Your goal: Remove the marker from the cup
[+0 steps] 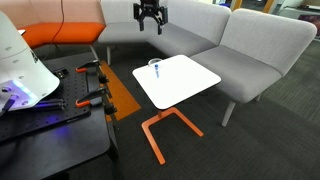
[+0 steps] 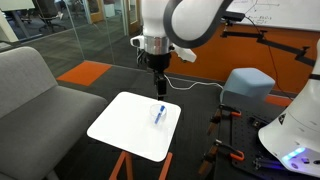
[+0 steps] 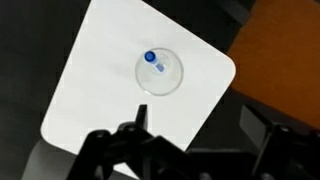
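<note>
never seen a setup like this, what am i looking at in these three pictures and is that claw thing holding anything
The machine is a robot arm with a two-fingered gripper at its end. Two of the pictures come from cameras standing in the room, each looking at the scene from a different spot. The third comes from a camera on the robot's wrist, looking down past the dark fingers.

Below the gripper stands a small white table, next to a grey sofa. On the table is a small clear cup with a blue marker standing in it.

The gripper is open, hangs above the table and holds nothing. The marker has not yet been taken out of the cup.
</note>
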Controlling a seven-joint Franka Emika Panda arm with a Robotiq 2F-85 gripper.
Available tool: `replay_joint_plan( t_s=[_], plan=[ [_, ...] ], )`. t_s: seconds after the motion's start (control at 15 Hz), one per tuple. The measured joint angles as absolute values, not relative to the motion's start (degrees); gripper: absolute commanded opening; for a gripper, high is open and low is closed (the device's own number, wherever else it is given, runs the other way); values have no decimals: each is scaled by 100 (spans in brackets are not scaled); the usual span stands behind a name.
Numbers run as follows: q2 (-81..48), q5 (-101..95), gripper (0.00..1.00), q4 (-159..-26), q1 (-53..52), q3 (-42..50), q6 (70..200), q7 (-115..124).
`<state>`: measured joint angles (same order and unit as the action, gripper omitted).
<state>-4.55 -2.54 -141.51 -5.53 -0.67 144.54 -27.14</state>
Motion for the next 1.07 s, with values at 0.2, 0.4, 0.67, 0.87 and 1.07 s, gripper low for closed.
replay_joint_plan(
  t_s=[0.2,0.4,0.67,0.87,1.07],
  plan=[
    [-1510,-555,69,-13380,-337,-76,14454,-2995],
    [-2159,-866,48,-12843,-223,-81,14431,-2995],
    [-2401,-1148,30,-12670,-186,-79,14280,-2827],
    [-2392,-1234,31,-12674,-189,-96,14187,-2655],
    [-2391,-1235,34,-12700,-196,-141,14050,-2641]
  ],
)
